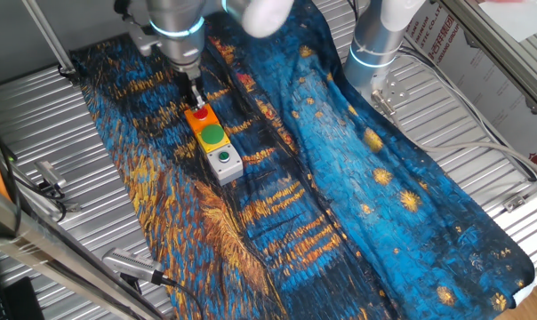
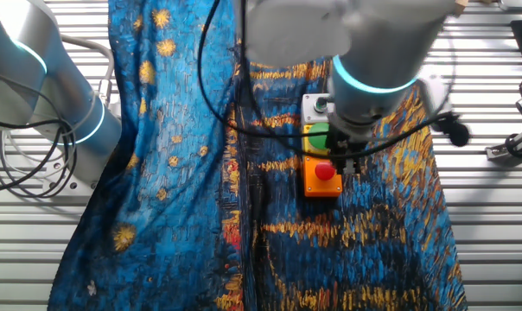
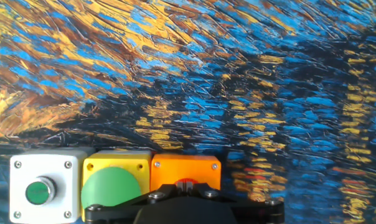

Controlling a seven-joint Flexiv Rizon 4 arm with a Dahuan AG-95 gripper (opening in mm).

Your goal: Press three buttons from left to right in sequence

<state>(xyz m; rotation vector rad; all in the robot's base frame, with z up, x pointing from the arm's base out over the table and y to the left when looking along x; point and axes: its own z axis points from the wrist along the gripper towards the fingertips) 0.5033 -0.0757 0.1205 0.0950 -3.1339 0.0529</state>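
Right at the bottom of the hand view, the black gripper [image 3: 203, 208] body cuts off the lower edge of the orange box [image 3: 185, 170], and only a sliver of its red cap peeks above the metal. The fingers are together. Beside the orange box sits the yellow box [image 3: 116, 180] with its big domed green cap, partly cropped by the frame edge, touching on its far side the grey-white box [image 3: 42, 185] with a small green cap and four corner screws. All three are square, smooth plastic, lined up in a tight row. In one fixed view the gripper [image 1: 196, 96] hangs right over the orange box [image 1: 200, 116]. Beyond the orange box spreads the painterly blue-and-gold cloth [image 3: 188, 74], wrinkled, over a ribbed metal table [image 1: 37, 133].
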